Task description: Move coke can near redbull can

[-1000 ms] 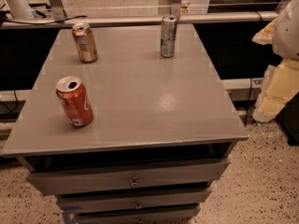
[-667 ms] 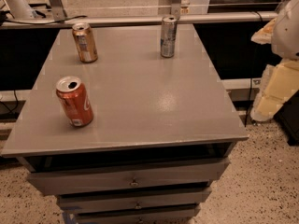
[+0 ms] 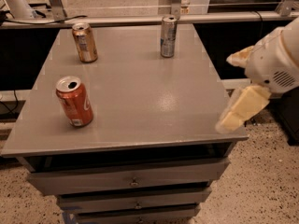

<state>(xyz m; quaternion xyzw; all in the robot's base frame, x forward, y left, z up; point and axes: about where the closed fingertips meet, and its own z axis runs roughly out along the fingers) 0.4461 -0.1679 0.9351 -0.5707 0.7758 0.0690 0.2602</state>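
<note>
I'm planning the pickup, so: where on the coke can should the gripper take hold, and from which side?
Grip the coke can around its mid-body, below the silver top: it stands upright, so the round wall offers two opposite sides. It sits near the table's front-left corner and the gripper hangs off the right edge, so coming in level from the right probably suits best.
</note>
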